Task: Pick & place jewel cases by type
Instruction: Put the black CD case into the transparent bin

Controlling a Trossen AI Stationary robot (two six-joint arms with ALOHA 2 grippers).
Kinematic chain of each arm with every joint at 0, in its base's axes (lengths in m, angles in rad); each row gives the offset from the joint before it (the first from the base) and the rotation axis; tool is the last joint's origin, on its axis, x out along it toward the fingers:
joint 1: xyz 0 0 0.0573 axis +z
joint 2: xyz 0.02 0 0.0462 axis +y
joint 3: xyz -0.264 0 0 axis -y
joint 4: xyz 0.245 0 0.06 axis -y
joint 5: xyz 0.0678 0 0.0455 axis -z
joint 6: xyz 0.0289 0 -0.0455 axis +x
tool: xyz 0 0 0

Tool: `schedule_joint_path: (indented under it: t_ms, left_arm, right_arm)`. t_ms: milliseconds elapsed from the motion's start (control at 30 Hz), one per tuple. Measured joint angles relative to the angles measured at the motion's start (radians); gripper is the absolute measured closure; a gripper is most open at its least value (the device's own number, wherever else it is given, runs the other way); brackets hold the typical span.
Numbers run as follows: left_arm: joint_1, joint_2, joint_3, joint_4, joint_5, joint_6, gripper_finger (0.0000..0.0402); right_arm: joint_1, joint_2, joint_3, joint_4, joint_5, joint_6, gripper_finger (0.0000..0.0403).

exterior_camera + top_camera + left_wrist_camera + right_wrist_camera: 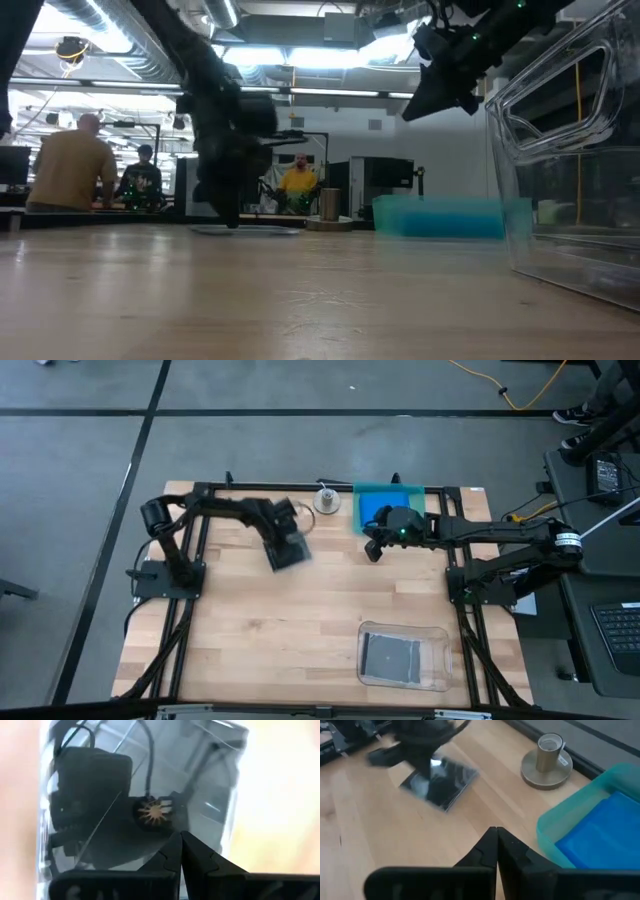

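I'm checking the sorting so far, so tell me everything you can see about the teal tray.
The teal tray is a translucent blue-green plastic bin, rectangular with low walls and rounded corners, sitting flat at the table's far edge, right of a small round metal stand. A bright blue jewel case lies flat inside it. The right gripper, jaws shut, hovers just in front of it, not touching.

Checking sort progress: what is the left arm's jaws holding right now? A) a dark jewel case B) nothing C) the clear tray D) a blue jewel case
B: the left gripper is shut on nothing, its tips at a dark jewel case lying flat on the table, while blue jewel cases lie in the teal tray and the clear tray sits apart near the front edge.
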Motion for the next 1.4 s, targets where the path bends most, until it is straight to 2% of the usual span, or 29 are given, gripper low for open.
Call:
schedule_joint_path:
  t_ms: [133, 233, 367, 533, 733, 867, 967, 1067, 1233, 1400]
  left_arm:
    - [-0.121, -0.004, 0.004, 0.054, 0.024, -0.051, 0.0399]
    - [-0.143, -0.033, 0.043, 0.051, 0.022, -0.075, 0.0399]
    - [-0.145, -0.147, 0.091, 0.039, 0.005, -0.121, 0.0399]
    - [-0.145, -0.294, 0.097, -0.007, -0.112, -0.243, 0.0397]
    - [-0.181, -0.357, 0.088, -0.137, -0.256, -0.418, 0.0396]
    - [-0.243, -0.385, -0.004, -0.19, -0.404, -0.648, 0.0396]
    - [-0.281, -0.413, -0.113, -0.192, -0.387, -0.845, 0.0389]
    - [-0.33, -0.454, -0.206, -0.114, -0.365, -0.994, 0.0374]
    - [-0.416, -0.493, -0.314, 0.079, -0.425, -1.175, 0.0329]
    - [-0.479, -0.475, -0.408, 0.258, -0.47, -1.361, 0.0259]
  right_arm:
    - [0.0, 0.0, -0.006, -0.007, 0.026, 0.0, 0.0397]
    - [0.0, 0.0, -0.026, 0.007, 0.028, 0.0, 0.0399]
    - [-0.005, 0.019, -0.079, 0.058, 0.026, 0.023, 0.0396]
    - [-0.061, 0.163, -0.073, 0.121, -0.136, -0.056, 0.0399]
    - [-0.137, 0.435, 0.089, 0.156, -0.282, -0.243, 0.0397]
    - [-0.151, 0.607, 0.23, 0.146, -0.365, -0.351, 0.0399]
    - [-0.15, 0.718, 0.336, 0.101, -0.404, -0.417, 0.0397]
    - [-0.15, 0.796, 0.419, 0.05, -0.42, -0.469, 0.0396]
    - [-0.15, 0.847, 0.462, 0.053, -0.487, -0.52, 0.0399]
    - [-0.149, 0.846, 0.459, 0.042, -0.509, -0.553, 0.0395]
